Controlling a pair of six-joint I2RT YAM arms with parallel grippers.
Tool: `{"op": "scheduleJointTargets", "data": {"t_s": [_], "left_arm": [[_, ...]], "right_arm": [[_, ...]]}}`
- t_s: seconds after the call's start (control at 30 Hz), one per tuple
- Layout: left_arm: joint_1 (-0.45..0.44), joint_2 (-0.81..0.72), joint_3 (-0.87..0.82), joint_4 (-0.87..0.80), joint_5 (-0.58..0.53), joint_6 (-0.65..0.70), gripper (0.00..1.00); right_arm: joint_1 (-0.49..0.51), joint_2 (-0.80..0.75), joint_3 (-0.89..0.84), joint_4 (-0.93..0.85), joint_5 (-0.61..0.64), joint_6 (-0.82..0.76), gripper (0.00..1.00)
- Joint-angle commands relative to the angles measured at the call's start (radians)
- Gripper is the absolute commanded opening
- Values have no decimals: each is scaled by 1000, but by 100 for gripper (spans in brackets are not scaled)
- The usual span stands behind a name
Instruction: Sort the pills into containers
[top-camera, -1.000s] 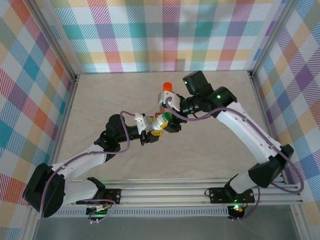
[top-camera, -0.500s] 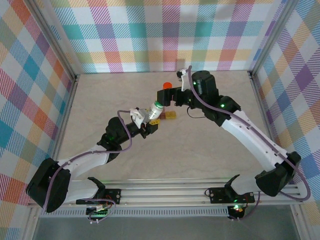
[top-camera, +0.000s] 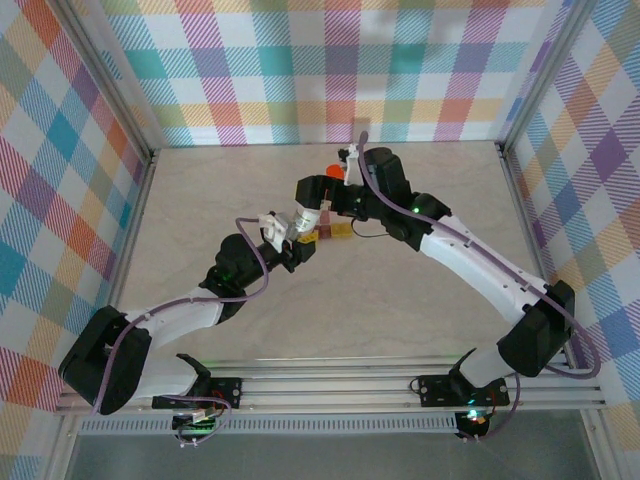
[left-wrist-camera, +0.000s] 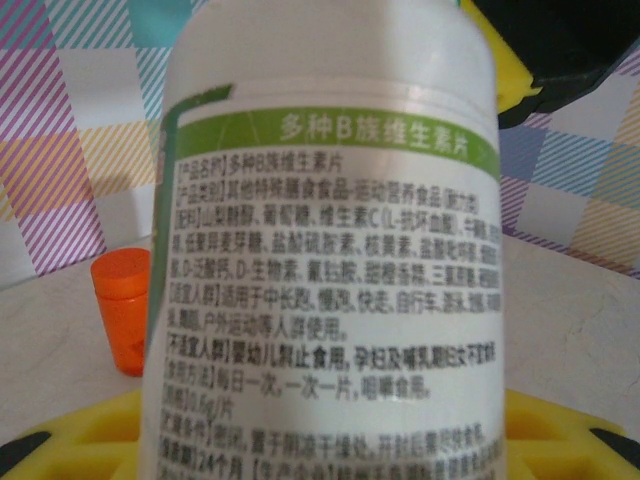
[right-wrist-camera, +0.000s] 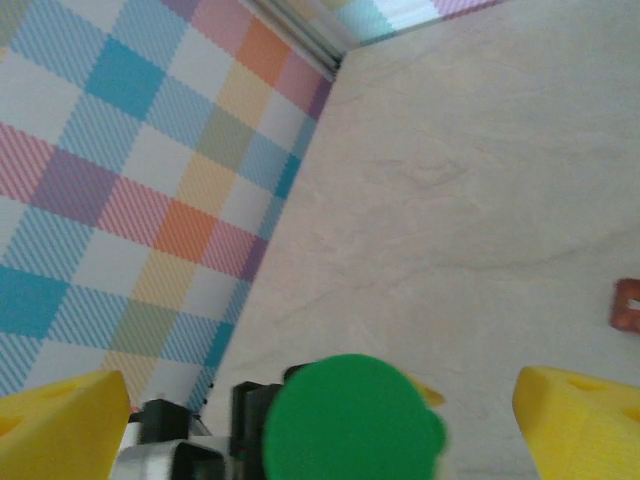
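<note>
Your right gripper (top-camera: 308, 193) had swung left, jaws wide apart around the green cap (right-wrist-camera: 350, 420) of the bottle (left-wrist-camera: 330, 260), clamped mid-table in your left gripper (top-camera: 288, 238); center before closing to twist.

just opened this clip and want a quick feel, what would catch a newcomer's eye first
First the white bottle with its green label, gripped by the left gripper near the middle of the table. The right gripper sits right at its green cap, yellow fingers wide open on either side. An orange container stands on the table just behind.
</note>
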Motion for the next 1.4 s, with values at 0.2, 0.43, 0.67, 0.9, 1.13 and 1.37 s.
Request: {"op": "scheduleJointTargets", "data": {"t_s": [0.2, 0.43, 0.67, 0.9, 1.13, 1.37], "left_arm": [[-11, 27, -6, 74, -3, -25, 0], [-21, 49, -2, 58, 2, -26, 0], [-35, 51, 4, 31, 6, -20, 0], [-38, 59, 14, 12, 7, -20, 0], [-46, 69, 30, 3, -26, -26, 0], [-46, 66, 50, -26, -76, -19, 0]], "right_arm": [[40, 12, 53, 89, -20, -3, 99], [63, 10, 80, 101, -7, -40, 99], [75, 29, 132, 14, 41, -133, 99], [86, 45, 166, -44, 50, -186, 99], [105, 57, 165, -69, -10, -159, 99], [159, 88, 125, -88, -61, -110, 99]]}}
